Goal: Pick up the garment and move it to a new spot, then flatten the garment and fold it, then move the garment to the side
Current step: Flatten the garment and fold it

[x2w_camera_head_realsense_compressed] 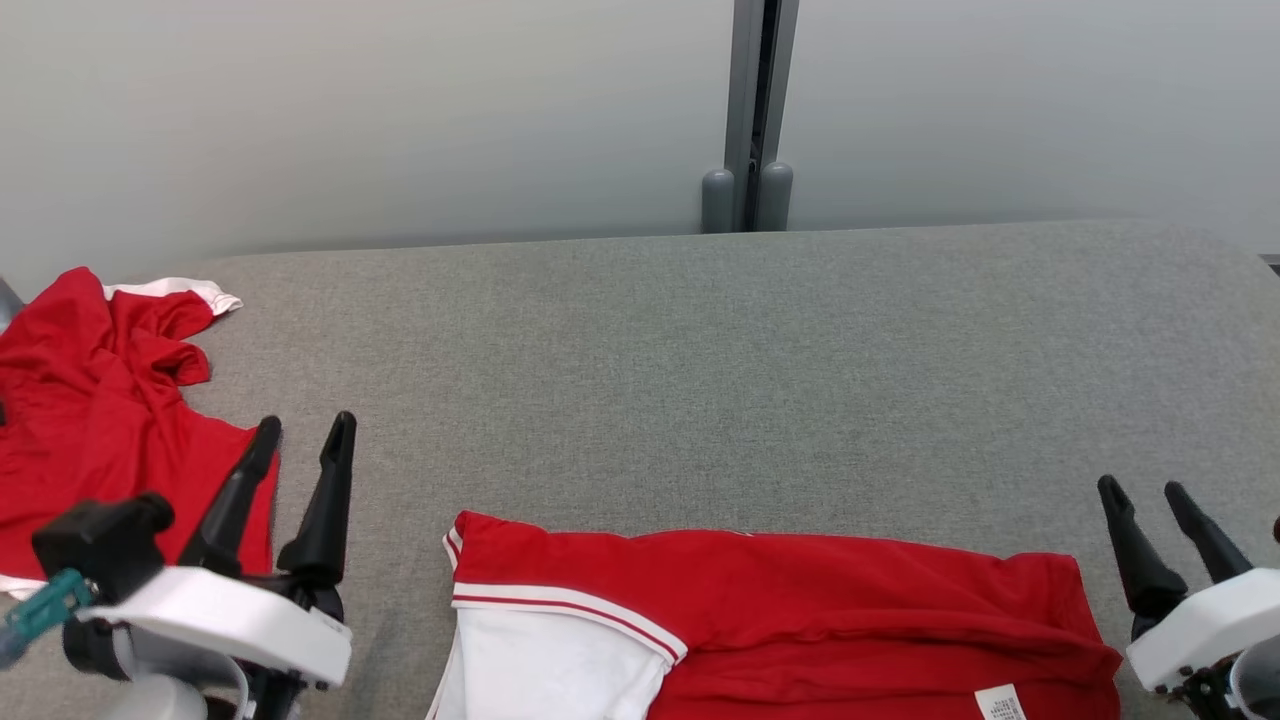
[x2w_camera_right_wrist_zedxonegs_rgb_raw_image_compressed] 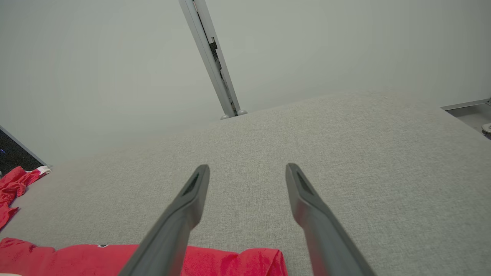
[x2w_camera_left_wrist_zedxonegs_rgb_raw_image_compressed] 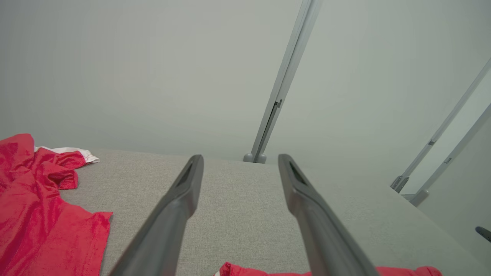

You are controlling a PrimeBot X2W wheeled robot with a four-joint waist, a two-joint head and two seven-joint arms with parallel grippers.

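A red garment with a white panel and striped trim (x2w_camera_head_realsense_compressed: 790,620) lies folded flat along the near edge of the grey padded table (x2w_camera_head_realsense_compressed: 700,380); its far edge shows as a red garment strip (x2w_camera_left_wrist_zedxonegs_rgb_raw_image_compressed: 264,271) in the left wrist view and as a red garment band (x2w_camera_right_wrist_zedxonegs_rgb_raw_image_compressed: 215,260) in the right wrist view. My left gripper (x2w_camera_head_realsense_compressed: 305,432) hovers open to the garment's left, apart from it, with nothing between its fingers (x2w_camera_left_wrist_zedxonegs_rgb_raw_image_compressed: 184,191). Off the garment's right end my right gripper (x2w_camera_head_realsense_compressed: 1145,488) stands open and empty, fingers (x2w_camera_right_wrist_zedxonegs_rgb_raw_image_compressed: 303,188) spread.
A second red garment with white trim (x2w_camera_head_realsense_compressed: 90,400) lies crumpled at the table's far left, just beside my left gripper. A grey post (x2w_camera_head_realsense_compressed: 750,120) rises behind the table against a pale wall. Bare grey table stretches across the middle and back.
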